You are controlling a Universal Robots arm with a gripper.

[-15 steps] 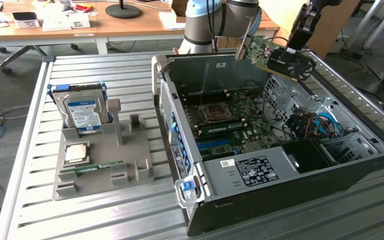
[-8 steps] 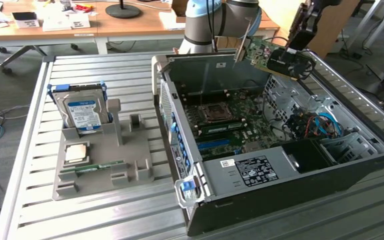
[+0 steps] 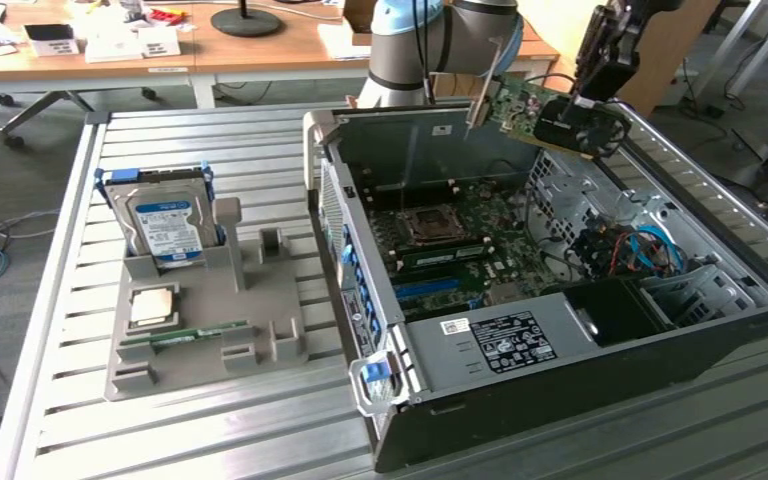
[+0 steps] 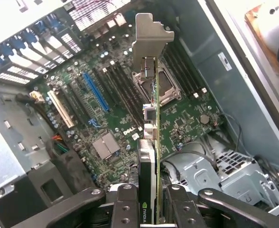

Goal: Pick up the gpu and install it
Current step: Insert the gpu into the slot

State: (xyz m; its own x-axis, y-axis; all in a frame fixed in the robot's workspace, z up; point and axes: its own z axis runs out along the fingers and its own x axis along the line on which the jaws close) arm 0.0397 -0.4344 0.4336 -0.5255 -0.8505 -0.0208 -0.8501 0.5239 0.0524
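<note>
Held at exterior view's upper right: green gpu card [image 3: 548, 112] with black cooler, silver bracket.
Jaws closed on its edge, tilted above the open black computer case [image 3: 558, 400].

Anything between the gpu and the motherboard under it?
Nothing: the gpu hangs edge-on above the motherboard, with only air between them. Clearest in the wrist view.
</note>
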